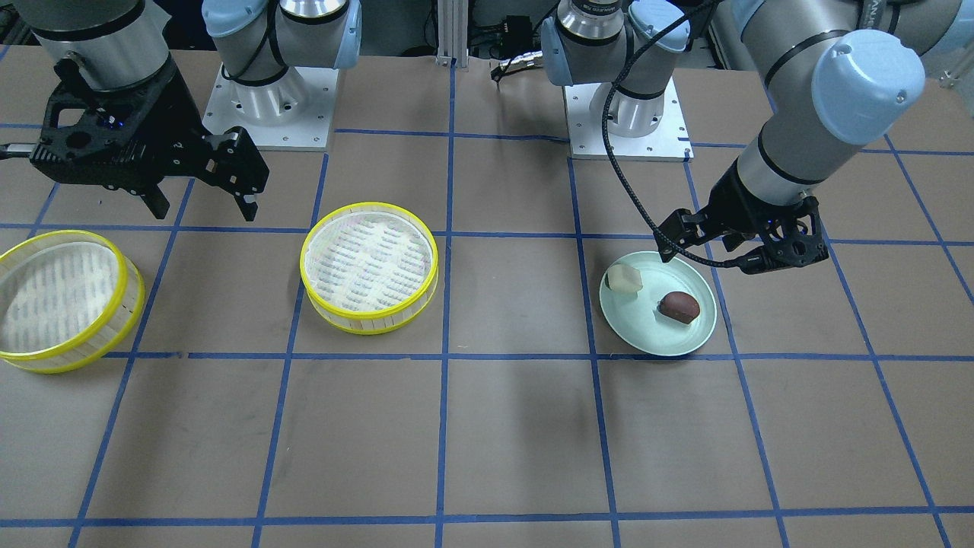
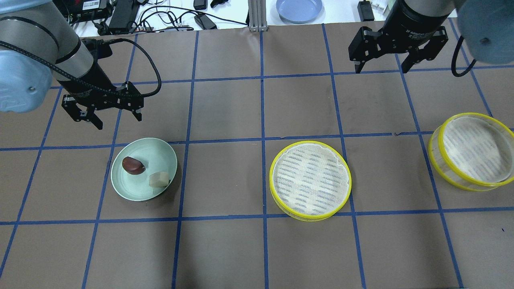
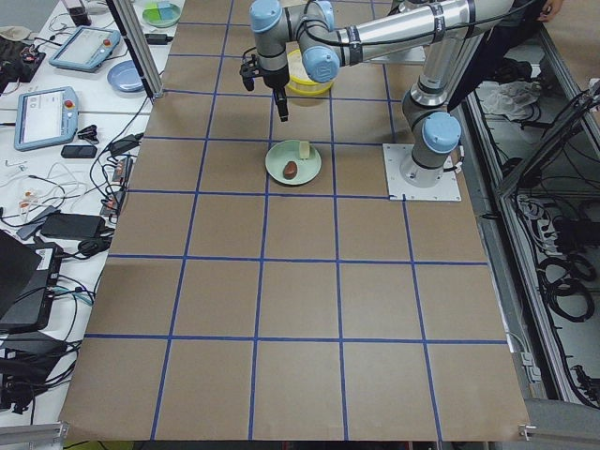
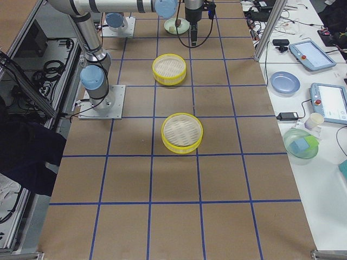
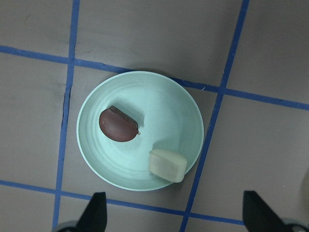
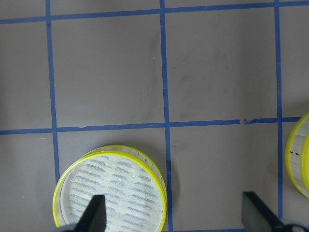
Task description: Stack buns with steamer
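Note:
A cream-white bun (image 2: 158, 179) and a dark reddish-brown bun (image 2: 133, 165) lie on a mint-green plate (image 2: 160, 154). The left wrist view looks straight down on the brown bun (image 5: 118, 128) and the cream bun (image 5: 167, 165). My left gripper (image 2: 117, 120) is open and empty, above the table just beyond the plate's far edge. One yellow-rimmed steamer tier (image 2: 310, 180) stands mid-table and a second tier (image 2: 474, 150) stands at the far right; both are empty. My right gripper (image 2: 381, 70) is open and empty, high above the table behind the two tiers.
The brown table carries a blue tape grid. A blue plate (image 2: 299, 8), cables and devices lie on the white bench beyond the far edge. The arm bases (image 1: 628, 114) stand at the robot's side of the table.

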You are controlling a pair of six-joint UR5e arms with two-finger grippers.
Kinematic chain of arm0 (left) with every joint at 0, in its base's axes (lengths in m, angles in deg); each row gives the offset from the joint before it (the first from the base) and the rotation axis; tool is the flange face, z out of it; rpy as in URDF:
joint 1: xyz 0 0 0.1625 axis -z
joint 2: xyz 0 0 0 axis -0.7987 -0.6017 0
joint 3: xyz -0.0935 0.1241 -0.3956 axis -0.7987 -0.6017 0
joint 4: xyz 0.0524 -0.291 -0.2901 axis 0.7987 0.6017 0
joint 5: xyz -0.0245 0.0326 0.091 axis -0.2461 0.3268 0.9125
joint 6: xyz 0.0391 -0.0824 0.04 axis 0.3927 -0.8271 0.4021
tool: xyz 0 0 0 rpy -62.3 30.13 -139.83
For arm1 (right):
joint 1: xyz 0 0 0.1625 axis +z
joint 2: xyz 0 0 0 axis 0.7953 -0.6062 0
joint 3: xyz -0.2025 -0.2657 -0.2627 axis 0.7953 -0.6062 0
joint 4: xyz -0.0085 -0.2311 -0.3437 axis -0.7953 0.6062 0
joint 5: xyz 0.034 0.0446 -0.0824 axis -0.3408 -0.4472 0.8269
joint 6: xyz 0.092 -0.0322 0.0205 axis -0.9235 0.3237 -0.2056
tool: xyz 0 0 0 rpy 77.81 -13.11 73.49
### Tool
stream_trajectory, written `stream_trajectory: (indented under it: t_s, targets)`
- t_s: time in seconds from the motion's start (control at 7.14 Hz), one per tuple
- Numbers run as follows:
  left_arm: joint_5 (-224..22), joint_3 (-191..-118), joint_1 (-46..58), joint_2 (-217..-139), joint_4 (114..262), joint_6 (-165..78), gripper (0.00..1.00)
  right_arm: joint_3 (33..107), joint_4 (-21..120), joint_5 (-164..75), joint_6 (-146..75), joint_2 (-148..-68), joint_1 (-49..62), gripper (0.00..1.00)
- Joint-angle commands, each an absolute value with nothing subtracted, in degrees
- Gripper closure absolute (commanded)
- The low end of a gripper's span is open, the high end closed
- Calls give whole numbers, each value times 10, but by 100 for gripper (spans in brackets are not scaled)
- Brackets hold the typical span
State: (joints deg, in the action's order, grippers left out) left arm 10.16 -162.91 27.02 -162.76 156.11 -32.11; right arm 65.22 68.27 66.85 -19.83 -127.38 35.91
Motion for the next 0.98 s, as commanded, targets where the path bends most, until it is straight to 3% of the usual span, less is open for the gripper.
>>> stream_trajectory:
  t_s: [0.0,0.84]
  targets:
    - [99,-1661,268,-1658,1562,-391,0,652,681,672,-199,-1274,359,0]
    - [80,-1696,268,-1770,1565,-399,1,652,688,671,-169,-1272,358,0]
